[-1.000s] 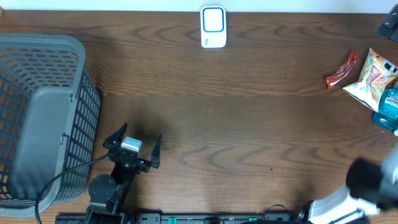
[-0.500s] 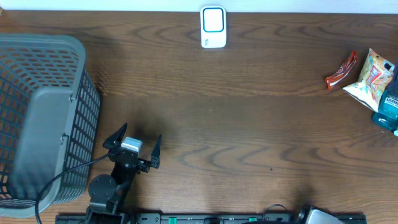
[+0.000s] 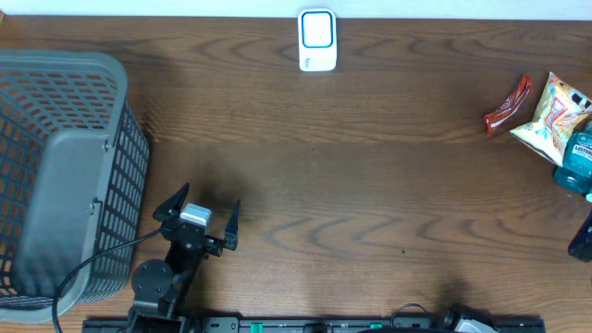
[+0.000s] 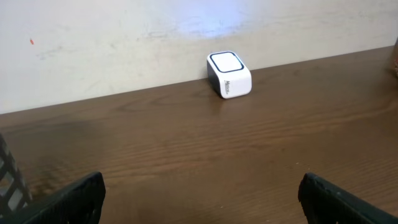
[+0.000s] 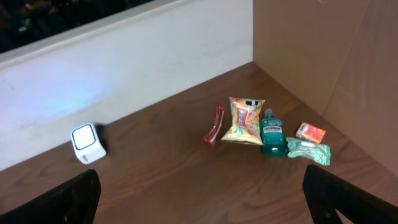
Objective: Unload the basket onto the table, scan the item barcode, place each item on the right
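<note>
Scanner [image 3: 317, 40], a small white box with a blue-rimmed face, stands at the far edge of the table [image 3: 370, 185], close against the pale wall [image 4: 124, 37], where it stood a second ago. The goods lie in a cluster at the far right, well apart from it: a red wrapper [image 3: 508, 104], a bright snack bag [image 3: 553, 115] just right of it, and a teal bottle [image 3: 579, 159] touching the bag's near side. The right wrist view also shows an orange box [image 5: 310, 132] and a green packet [image 5: 308, 151] beyond the bottle. None of these has shifted. The left gripper [image 3: 209, 197] sits near the table's near-left edge, beside the grey basket [image 3: 65, 176], exactly as before, its jaws spread wide with nothing between them. The right gripper [image 5: 199, 202] is likewise fully released: in its own camera its two dark fingers [image 5: 56, 199] stand at the lower corners with only bare table between. What differs is the right arm. A second ago it was a large blur over the near-right corner, half a second ago it had almost left the overhead view, and now only a dark shape [image 3: 582, 237] shows at the right edge, near of the bottle and not touching it.
</note>
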### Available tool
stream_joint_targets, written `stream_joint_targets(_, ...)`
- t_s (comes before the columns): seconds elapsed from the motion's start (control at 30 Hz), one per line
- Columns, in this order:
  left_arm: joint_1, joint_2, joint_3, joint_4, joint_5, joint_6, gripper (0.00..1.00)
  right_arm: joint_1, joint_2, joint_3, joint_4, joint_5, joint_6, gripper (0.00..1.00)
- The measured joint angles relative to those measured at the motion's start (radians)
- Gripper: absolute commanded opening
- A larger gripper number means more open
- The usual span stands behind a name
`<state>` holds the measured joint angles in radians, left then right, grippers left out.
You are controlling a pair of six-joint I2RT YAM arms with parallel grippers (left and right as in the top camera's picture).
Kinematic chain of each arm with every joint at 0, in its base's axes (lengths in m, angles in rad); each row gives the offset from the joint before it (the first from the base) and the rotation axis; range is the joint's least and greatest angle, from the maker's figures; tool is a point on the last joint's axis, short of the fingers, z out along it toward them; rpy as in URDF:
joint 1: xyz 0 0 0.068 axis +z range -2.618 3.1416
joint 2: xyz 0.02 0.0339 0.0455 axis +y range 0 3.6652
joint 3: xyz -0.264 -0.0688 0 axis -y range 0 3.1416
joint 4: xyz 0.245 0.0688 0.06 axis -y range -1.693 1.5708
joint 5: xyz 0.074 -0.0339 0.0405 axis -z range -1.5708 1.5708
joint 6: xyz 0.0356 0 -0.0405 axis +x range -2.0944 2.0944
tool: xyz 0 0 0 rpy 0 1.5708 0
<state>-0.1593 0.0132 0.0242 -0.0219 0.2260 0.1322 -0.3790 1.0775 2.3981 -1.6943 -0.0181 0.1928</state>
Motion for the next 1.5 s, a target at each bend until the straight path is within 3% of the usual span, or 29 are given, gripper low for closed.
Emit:
stream_joint_targets(0.23,0.0,0.0,0.0,0.0,0.0,0.0,0.99,0.049,-0.069,-0.008,0.024,0.007,0.0,0.99)
stream_joint_targets(0.43,0.0,0.0,0.0,0.0,0.0,0.0,0.99,0.179,-0.165,-0.121,0.245,-0.022,-0.053,0.99)
stream_joint_targets(0.67,0.0,0.0,0.0,0.0,0.0,0.0,0.99,0.233,-0.34,-0.529,0.644,-0.153,-0.167,0.99)
stream_joint_targets(1.0,0.0,0.0,0.0,0.0,0.0,0.0,0.99,0.272,-0.624,-1.187,1.188,-0.305,-0.208,0.99)
stream_joint_targets(1.37,0.0,0.0,0.0,0.0,0.0,0.0,0.99,0.395,-0.865,-1.752,1.639,-0.327,-0.213,0.99)
stream_joint_targets(1.5,0.0,0.0,0.0,0.0,0.0,0.0,0.99,0.396,-0.936,-1.896,1.727,-0.327,-0.213,0.99)
